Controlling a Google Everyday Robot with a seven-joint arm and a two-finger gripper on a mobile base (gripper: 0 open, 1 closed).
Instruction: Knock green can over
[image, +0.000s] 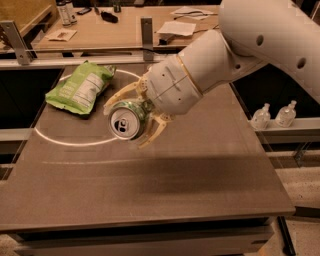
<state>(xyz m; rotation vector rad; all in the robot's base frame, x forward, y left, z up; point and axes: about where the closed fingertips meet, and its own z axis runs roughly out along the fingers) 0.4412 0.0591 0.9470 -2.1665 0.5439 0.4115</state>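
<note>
The green can (126, 120) is tipped on its side, its silver top with pull tab facing the camera. It sits between the cream fingers (119, 98) of my gripper (132, 119), which is shut on it. The can seems to be held slightly above the dark table (165, 190), over the white circle line (75, 143). The large white arm (250, 45) reaches in from the upper right. The can's body is mostly hidden by the gripper and wrist.
A flat light-green chip bag (80, 88) lies at the back left of the table. Two small clear bottles (274, 115) stand on a ledge to the right. A metal rail (75, 61) and a cluttered wooden desk lie behind the table.
</note>
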